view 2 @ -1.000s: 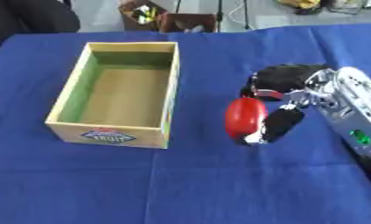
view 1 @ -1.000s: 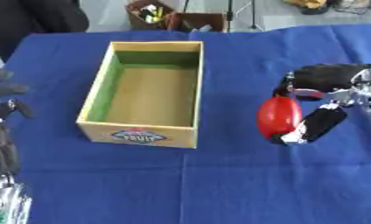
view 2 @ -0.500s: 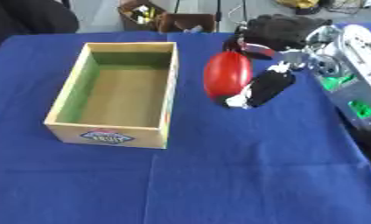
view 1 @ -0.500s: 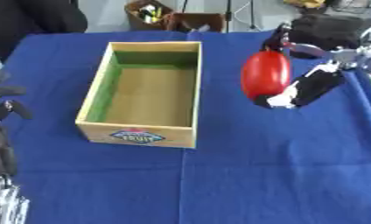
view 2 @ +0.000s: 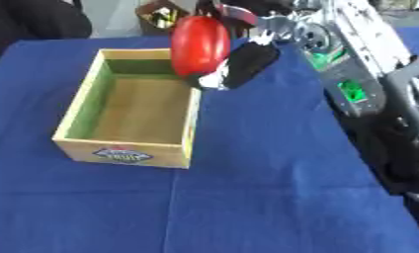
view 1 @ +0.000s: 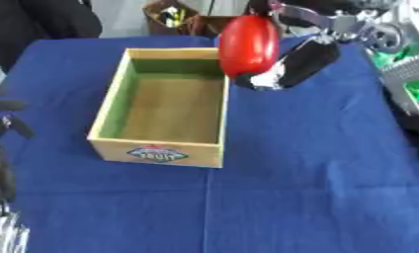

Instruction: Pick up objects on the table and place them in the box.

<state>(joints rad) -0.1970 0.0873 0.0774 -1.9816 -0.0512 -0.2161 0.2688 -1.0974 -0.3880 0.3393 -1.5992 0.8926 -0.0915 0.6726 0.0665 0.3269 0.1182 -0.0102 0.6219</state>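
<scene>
A red rounded object hangs in the air, held by my right hand, whose black fingers curl round it from the right. It hovers over the far right wall of the open wooden box, which stands on the blue cloth and has a green inside with nothing showing in it. My right arm comes in from the upper right. My left hand is held in the air at the left edge, with its dark fingers up.
The blue tablecloth covers the whole table. A brown container with small items stands behind the far edge. A person in dark clothing is at the far left.
My right hand has carried the red object up and to the left, from the cloth right of the box to above the box's right wall. The left hand has stayed put.
</scene>
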